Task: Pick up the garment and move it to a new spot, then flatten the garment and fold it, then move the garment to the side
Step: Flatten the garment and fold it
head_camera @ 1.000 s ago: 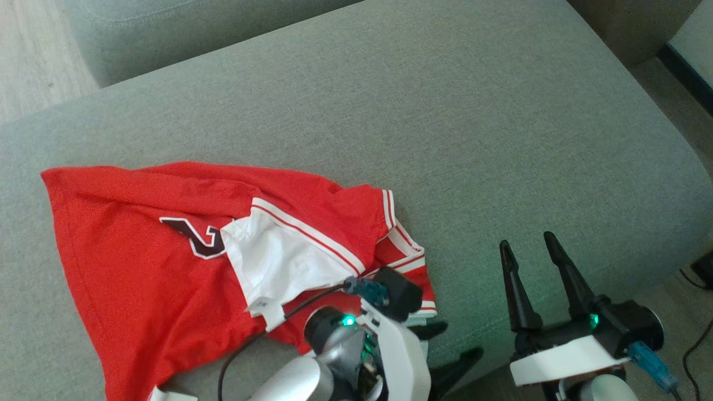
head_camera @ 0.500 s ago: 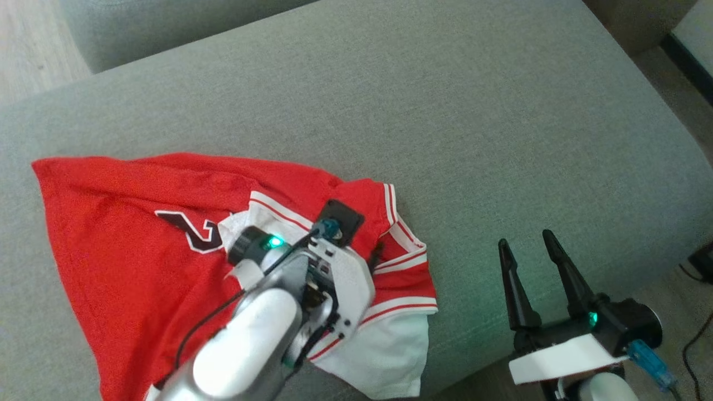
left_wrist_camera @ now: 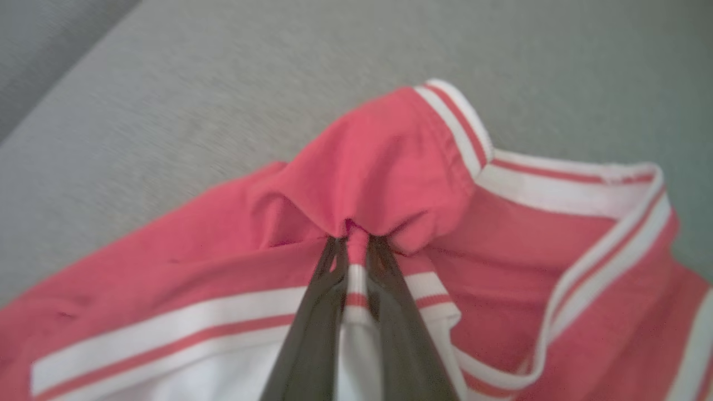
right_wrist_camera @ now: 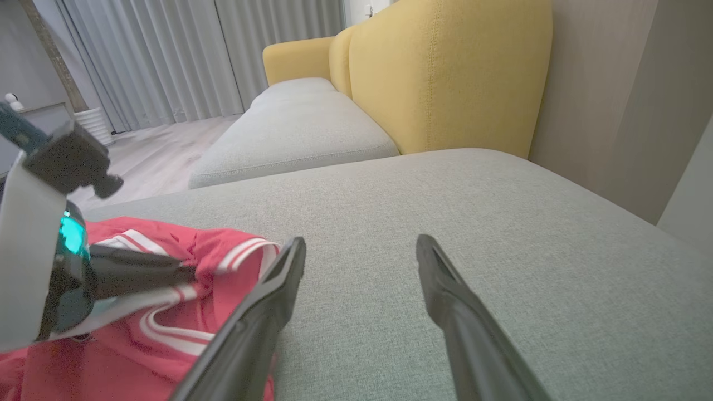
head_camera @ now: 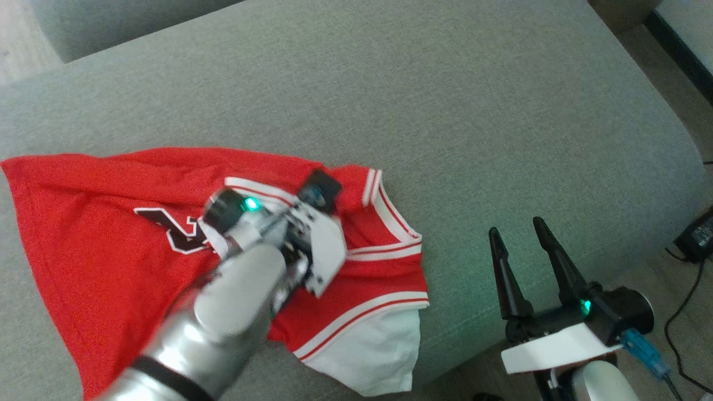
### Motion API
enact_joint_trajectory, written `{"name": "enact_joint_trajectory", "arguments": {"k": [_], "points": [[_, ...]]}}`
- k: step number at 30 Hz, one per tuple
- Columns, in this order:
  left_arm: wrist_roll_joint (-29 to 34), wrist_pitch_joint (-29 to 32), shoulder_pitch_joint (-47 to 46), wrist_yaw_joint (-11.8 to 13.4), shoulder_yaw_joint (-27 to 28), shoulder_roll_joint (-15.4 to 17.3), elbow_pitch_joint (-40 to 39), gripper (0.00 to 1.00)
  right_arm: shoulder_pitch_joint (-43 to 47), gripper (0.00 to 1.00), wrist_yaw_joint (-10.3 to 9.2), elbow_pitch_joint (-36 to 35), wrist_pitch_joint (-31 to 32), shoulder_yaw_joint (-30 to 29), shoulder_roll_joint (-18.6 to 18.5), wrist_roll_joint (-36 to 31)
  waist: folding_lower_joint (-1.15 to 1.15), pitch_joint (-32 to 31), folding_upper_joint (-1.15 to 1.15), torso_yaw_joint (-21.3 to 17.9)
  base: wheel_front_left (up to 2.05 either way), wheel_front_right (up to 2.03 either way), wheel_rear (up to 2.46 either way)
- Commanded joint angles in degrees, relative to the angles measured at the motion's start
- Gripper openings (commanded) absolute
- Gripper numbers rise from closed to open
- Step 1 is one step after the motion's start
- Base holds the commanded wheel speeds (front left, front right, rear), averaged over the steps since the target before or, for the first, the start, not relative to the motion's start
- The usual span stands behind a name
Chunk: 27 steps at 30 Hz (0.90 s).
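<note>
A grey sofa (head_camera: 445,111) takes up most of the head view, its broad seat running from the near edge to a second cushion behind. In the right wrist view a yellow backrest (right_wrist_camera: 445,72) rises beyond the seat, with pale curtains (right_wrist_camera: 167,55) farther back.

The red garment (head_camera: 83,234) lies crumpled on the left part of the seat, near its front edge. White striped trim and a white panel face the robot, and a black numeral (head_camera: 167,234) shows on the red cloth.

The left arm (head_camera: 223,317) reaches across the garment from the lower left. The left gripper (left_wrist_camera: 356,242) has its jaws drawn narrow on a bunched fold of red cloth at the striped trim, a strip of fabric pinched between them.

The right gripper (head_camera: 515,226) hovers over the seat's front edge, well apart from the garment, its jaws wide and holding nothing.

A black adapter (head_camera: 693,239) with its cable lies on the floor at the right.
</note>
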Motion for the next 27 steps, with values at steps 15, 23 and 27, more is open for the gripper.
{"name": "enact_joint_trajectory", "arguments": {"k": [15, 23, 27], "points": [[-3.66, -17.11, -20.29, 3.43, 12.67, 2.66, 12.79, 0.00, -4.07, 1.00, 0.44, -1.01, -0.63, 3.55, -0.30, 1.55, 0.00, 2.16, 0.00, -4.74, 0.00, 0.00, 0.00], [-4.90, -22.47, -27.31, 2.93, 15.35, 5.57, 18.88, 0.00, -4.01, 1.00, 0.44, -0.91, -0.63, 4.47, -0.30, 2.42, 0.00, 2.47, 0.00, -6.64, 0.00, 0.00, 0.00], [-5.61, -26.06, -28.96, 2.87, 16.00, 5.47, 21.86, 0.00, -4.00, 1.00, 0.44, -0.81, -0.63, 4.45, -0.30, 2.58, 0.00, 2.23, 0.00, -6.58, 0.00, 0.00, 0.00]]}}
